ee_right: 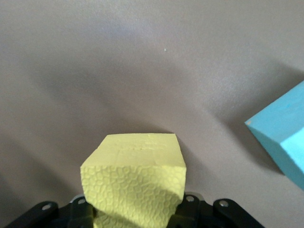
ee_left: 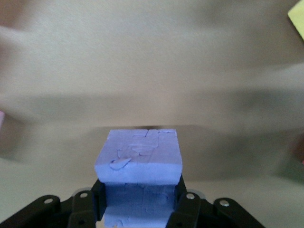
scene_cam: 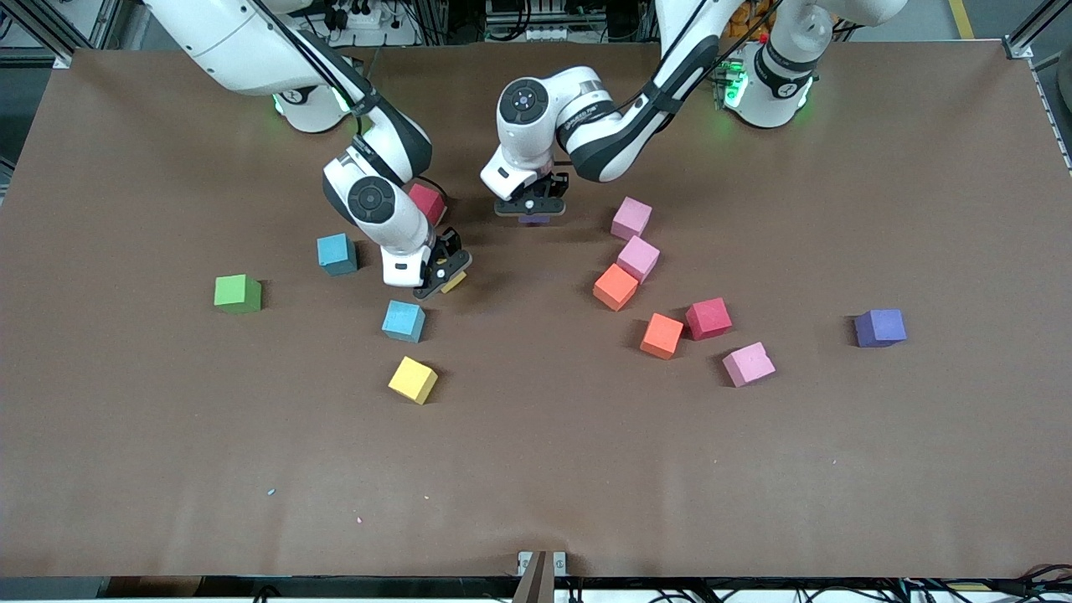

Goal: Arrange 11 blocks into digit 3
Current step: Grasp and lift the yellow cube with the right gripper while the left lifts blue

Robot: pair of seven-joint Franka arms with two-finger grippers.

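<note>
A purple block [ee_left: 140, 164] is clamped between the closed fingers of the left gripper [scene_cam: 533, 209], over the table [scene_cam: 536, 469] near a red block [scene_cam: 427, 203]; a yellow block [ee_right: 135, 178] is gripped by the shut right gripper [scene_cam: 444, 275], low over the table beside a blue block [scene_cam: 404, 321]; a second yellow block [scene_cam: 413, 379] is seen nearer the front camera; pink [scene_cam: 631, 218] and orange blocks [scene_cam: 616, 286] are scattered toward the left arm's end; a green cube [scene_cam: 238, 294] is set well apart.
</note>
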